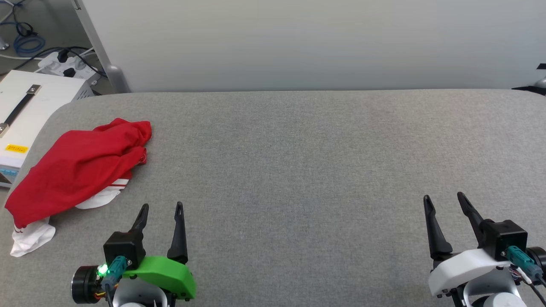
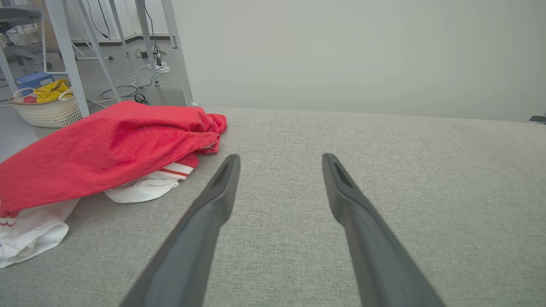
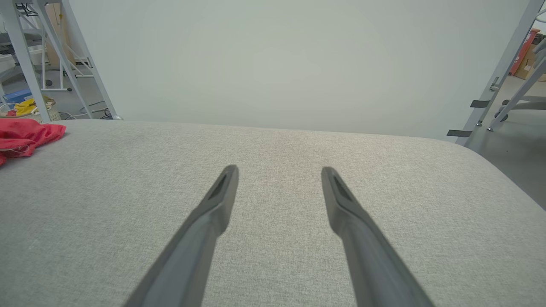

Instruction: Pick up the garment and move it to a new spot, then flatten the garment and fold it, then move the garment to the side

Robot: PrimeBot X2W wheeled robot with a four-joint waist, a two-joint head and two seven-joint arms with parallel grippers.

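Fabric of grey weave covers the table (image 1: 298, 149). The garment (image 1: 76, 170), a red jersey T-shirt, lies crumpled in a heap at the table's left edge, toward the far-left corner. One white sleeve (image 1: 30, 238) with red-striped trim spills out right at that edge. The left gripper (image 1: 162, 205) stands at the near edge just beside the heap, fingers spread wide, holding nothing. The right gripper (image 1: 443, 196) is close to the near-right corner, well apart from the shirt, likewise spread and empty.
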